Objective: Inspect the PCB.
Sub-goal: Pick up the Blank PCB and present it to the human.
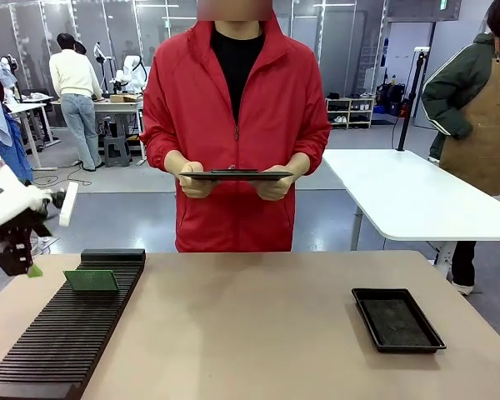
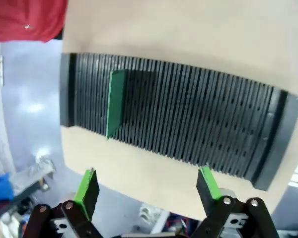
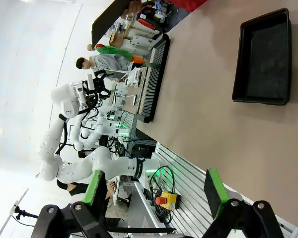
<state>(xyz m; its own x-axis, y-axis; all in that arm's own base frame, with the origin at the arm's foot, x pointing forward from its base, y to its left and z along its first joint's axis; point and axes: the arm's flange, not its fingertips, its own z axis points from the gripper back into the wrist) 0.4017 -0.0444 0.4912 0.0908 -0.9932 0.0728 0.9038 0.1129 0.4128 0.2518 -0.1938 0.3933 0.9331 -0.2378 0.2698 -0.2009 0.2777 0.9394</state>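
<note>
Locate the PCB [image 1: 91, 280]: a thin, green, rectangular board standing on its long edge in a slot of the black slotted rack [image 1: 58, 342], near the rack's far end. It sits ahead of the left gripper [image 2: 148, 173], clear of both fingers and nearer the wrist view's left-hand one.

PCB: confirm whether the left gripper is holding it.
No; the PCB stands on edge in the black slotted rack while the left gripper hangs open, apart from it.

A black slotted rack [image 1: 67, 333] lies at the table's left, a shallow black tray [image 1: 397, 319] right.
</note>
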